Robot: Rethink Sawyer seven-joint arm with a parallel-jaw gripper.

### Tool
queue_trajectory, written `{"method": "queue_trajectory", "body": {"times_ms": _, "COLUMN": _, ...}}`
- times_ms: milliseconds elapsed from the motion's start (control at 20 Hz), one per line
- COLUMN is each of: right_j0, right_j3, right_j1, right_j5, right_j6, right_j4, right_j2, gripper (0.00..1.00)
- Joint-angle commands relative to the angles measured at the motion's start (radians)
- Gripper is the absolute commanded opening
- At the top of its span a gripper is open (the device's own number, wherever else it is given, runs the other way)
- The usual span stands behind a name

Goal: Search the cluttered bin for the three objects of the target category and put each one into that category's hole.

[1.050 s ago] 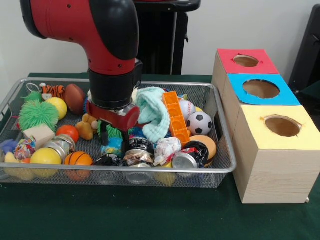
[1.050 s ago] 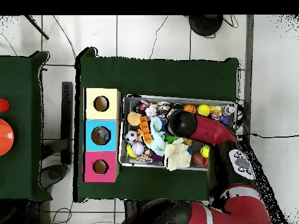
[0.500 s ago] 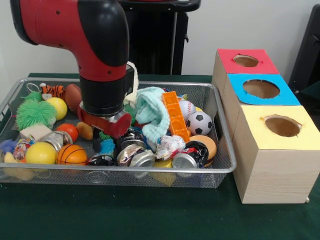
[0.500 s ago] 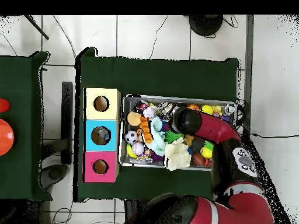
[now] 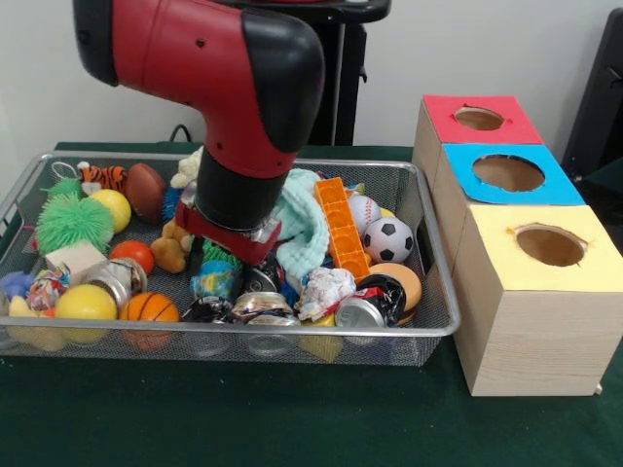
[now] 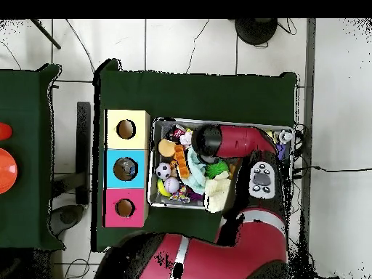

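Note:
A wire mesh bin [image 5: 419,199] holds a heap of toys, balls and cans. My gripper [image 5: 230,259] reaches down into the middle of the heap, next to a pale teal cloth [image 5: 306,220] and an orange brick [image 5: 343,229]; its tip is buried among the items. A soccer ball [image 5: 387,239] and a baseball [image 5: 363,210] lie at the right. At the left front rest a small basketball [image 5: 153,308] and a yellow ball [image 5: 86,303]. Crushed cans [image 5: 359,312] line the front edge. From overhead the wrist [image 6: 208,142] covers the bin's middle.
Three wooden boxes stand right of the bin, each with a round hole: red top [image 5: 480,119], blue top [image 5: 508,173], yellow top [image 5: 550,244]. A green spiky ball [image 5: 73,223], a brown football [image 5: 145,190] and a tiger toy [image 5: 102,176] fill the bin's left end.
The arm has swung over the bin and its wrist has shifted slightly right in the front view. Cans and the basketball near the front edge have been nudged about.

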Motion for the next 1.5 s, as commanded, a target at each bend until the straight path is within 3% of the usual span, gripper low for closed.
{"method": "queue_trajectory", "body": {"times_ms": 50, "right_j0": -0.026, "right_j3": -0.099, "right_j1": 0.137, "right_j5": 0.278, "right_j6": -0.116, "right_j4": -0.073, "right_j2": 0.013, "gripper": 1.00}}
{"method": "queue_trajectory", "body": {"times_ms": 350, "right_j0": -0.024, "right_j3": -0.084, "right_j1": 0.100, "right_j5": 0.427, "right_j6": -0.097, "right_j4": -0.084, "right_j2": -0.026, "gripper": 1.00}}
{"method": "queue_trajectory", "body": {"times_ms": 500, "right_j0": -0.026, "right_j3": -0.112, "right_j1": 0.107, "right_j5": 0.474, "right_j6": -0.103, "right_j4": -0.097, "right_j2": -0.041, "gripper": 1.00}}
{"method": "queue_trajectory", "body": {"times_ms": 750, "right_j0": -0.026, "right_j3": -0.104, "right_j1": 0.120, "right_j5": 0.449, "right_j6": -0.064, "right_j4": -0.099, "right_j2": -0.037, "gripper": 1.00}}
{"method": "queue_trajectory", "body": {"times_ms": 950, "right_j0": -0.033, "right_j3": -0.079, "right_j1": 0.126, "right_j5": 0.315, "right_j6": -0.044, "right_j4": -0.126, "right_j2": -0.035, "gripper": 1.00}}
{"method": "queue_trajectory", "body": {"times_ms": 1100, "right_j0": -0.043, "right_j3": -0.062, "right_j1": 0.119, "right_j5": 0.276, "right_j6": -0.056, "right_j4": -0.139, "right_j2": -0.027, "gripper": 1.00}}
{"method": "queue_trajectory", "body": {"times_ms": 1300, "right_j0": -0.087, "right_j3": -0.020, "right_j1": 0.083, "right_j5": 0.287, "right_j6": -0.133, "right_j4": -0.114, "right_j2": 0.023, "gripper": 1.00}}
{"method": "queue_trajectory", "body": {"times_ms": 1500, "right_j0": -0.083, "right_j3": 0.006, "right_j1": 0.027, "right_j5": 0.331, "right_j6": -0.150, "right_j4": -0.113, "right_j2": 0.015, "gripper": 1.00}}
